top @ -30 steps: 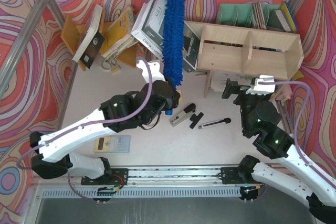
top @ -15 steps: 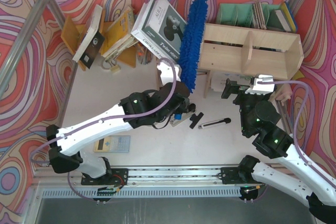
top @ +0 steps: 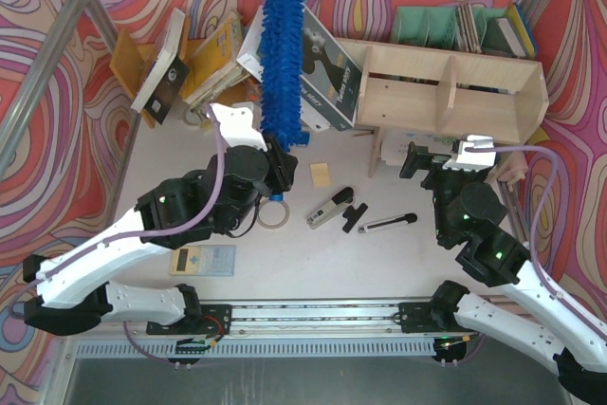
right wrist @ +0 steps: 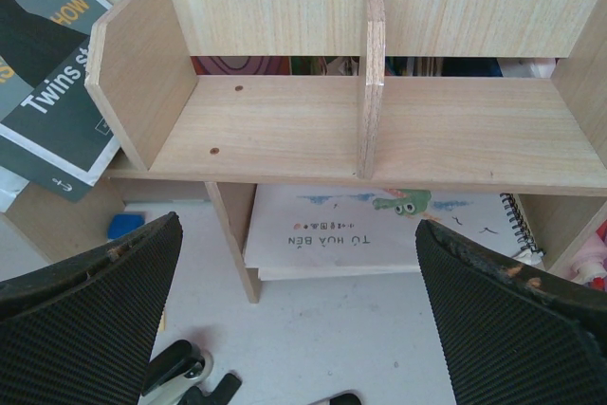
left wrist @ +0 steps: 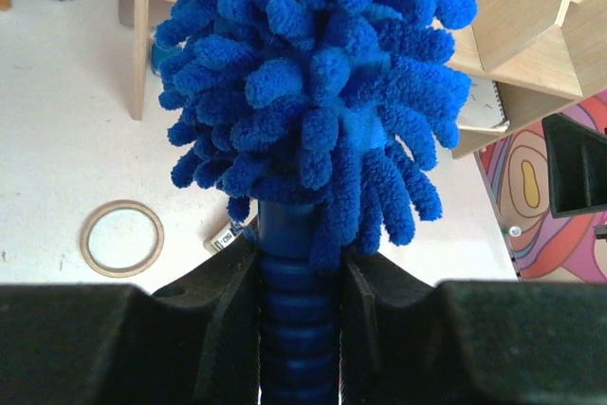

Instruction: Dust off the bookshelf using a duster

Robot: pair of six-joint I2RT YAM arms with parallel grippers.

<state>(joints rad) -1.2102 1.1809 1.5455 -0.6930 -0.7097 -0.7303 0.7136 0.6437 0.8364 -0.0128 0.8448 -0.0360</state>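
The duster (top: 283, 45), a long fluffy bright-blue head, points toward the back wall over the leaning books, left of the bookshelf (top: 455, 92) and apart from it. My left gripper (top: 277, 160) is shut on its ribbed blue handle (left wrist: 296, 329), and the fluffy head (left wrist: 313, 73) fills the left wrist view above the gripper (left wrist: 299, 263). My right gripper (top: 436, 158) hangs open just in front of the pale plywood bookshelf (right wrist: 285, 120), with nothing held in the gripper (right wrist: 296, 225). An upright divider (right wrist: 373, 73) splits the shelf's upper level.
An orange-brown rack of tilted books (top: 190, 64) stands back left, with a black-and-white book (top: 322, 64) leaning by the shelf's left end. A tape ring (top: 275, 215), stapler (top: 327, 211), silver rod (top: 384, 223), yellow note (top: 321, 174) and calculator (top: 202, 260) lie on the table. A children's book (right wrist: 379, 234) lies under the shelf.
Half a second ago the duster leaned against the shelf's left end; the left arm has since swung it left and away. The right arm has not moved.
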